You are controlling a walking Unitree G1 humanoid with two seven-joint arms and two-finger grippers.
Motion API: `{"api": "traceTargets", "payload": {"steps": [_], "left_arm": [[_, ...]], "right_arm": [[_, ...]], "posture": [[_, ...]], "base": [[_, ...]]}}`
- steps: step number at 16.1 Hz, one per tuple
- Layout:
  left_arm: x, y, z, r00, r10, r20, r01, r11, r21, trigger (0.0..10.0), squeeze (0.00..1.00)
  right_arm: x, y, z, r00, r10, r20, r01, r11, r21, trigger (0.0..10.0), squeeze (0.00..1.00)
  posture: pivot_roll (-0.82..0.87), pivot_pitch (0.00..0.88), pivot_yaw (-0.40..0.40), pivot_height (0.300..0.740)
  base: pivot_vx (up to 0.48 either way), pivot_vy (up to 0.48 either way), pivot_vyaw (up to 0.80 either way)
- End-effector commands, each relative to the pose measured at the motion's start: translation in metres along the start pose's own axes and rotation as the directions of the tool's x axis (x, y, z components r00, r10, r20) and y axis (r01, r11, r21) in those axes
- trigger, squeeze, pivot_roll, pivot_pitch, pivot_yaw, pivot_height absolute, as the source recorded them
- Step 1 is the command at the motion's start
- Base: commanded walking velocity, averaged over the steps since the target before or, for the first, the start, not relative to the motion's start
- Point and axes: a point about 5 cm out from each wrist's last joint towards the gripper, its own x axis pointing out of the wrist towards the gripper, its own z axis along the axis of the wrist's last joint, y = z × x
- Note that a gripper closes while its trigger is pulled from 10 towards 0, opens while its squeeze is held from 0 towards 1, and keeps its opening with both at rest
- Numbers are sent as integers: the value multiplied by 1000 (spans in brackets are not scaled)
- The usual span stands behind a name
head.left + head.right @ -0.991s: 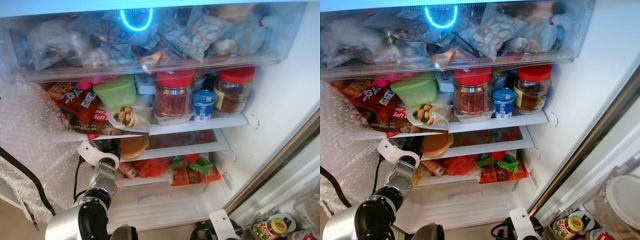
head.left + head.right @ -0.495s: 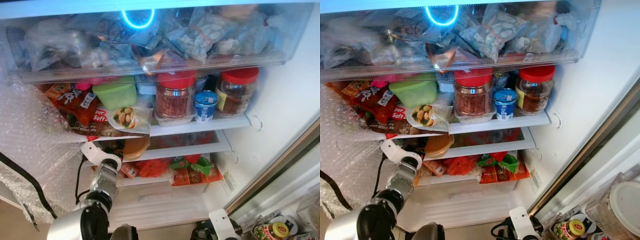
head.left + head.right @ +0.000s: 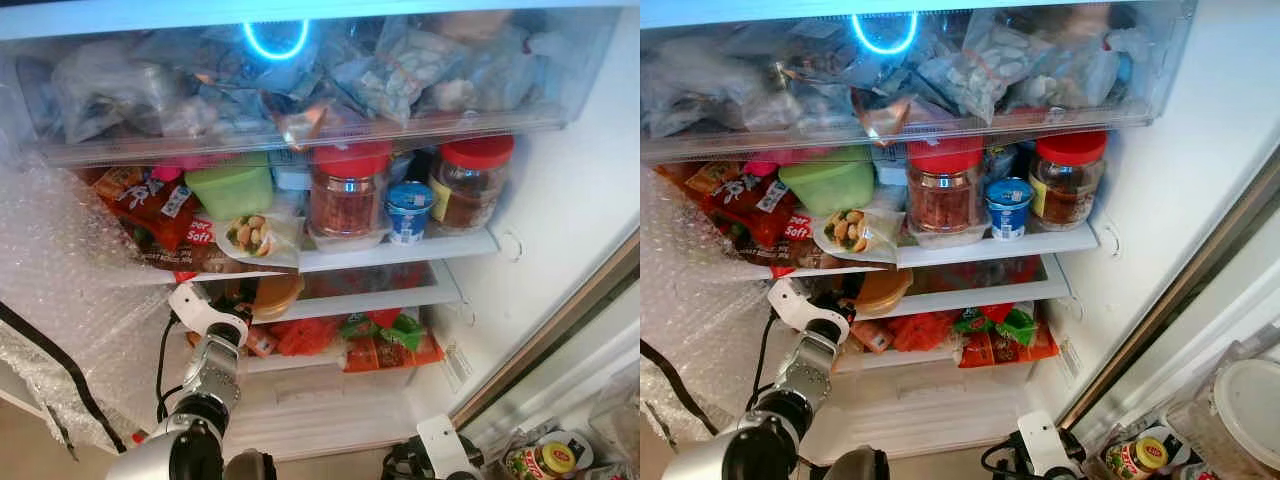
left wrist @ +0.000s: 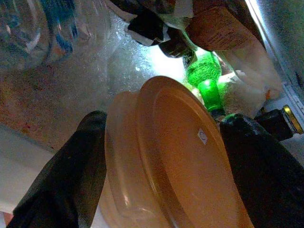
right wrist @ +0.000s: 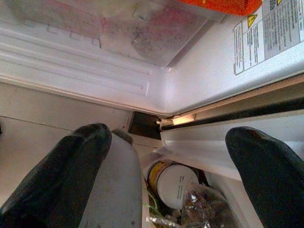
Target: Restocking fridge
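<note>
Jaws: left gripper (image 4: 161,156) clamps orange container (image 4: 166,156) | green bottle (image 4: 205,78) behind | right gripper (image 5: 166,175) spread

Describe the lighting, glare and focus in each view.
Eye views: evenly lit and sharp, with a blue ring light reflection glaring on the clear drawer. Left wrist view: dim, backlit by a glowing green bottle; the orange container between the fingers looks soft. Right wrist view: bright, fingers blurred.

The left hand (image 4: 161,166) has shifted the orange container (image 3: 272,296) a little to the right on its shelf.
</note>
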Motion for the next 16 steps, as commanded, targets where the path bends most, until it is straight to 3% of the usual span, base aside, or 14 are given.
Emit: {"api": "traceTargets", "payload": {"steps": [1,12,16], "left_arm": [[4,-7,11,998,-56,42,54,997,51,10000,0],[-11,4,8,997,-69,32,67,996,64,10000,0],[-22,7,-3,997,-80,12,80,997,23,10000,0]], "right_arm": [[0,3,-2,1000,11,-10,-11,1000,-4,10000,0],[1,3,2,1000,18,-12,-18,1000,-12,10000,0],[1,3,2,1000,18,-14,-18,1000,-15,10000,0]], "posture": [[-32,0,3,656],[-17,0,-2,656],[-16,0,-2,656]], "base": [[0,0,0],[0,0,0],[0,0,0]]}}
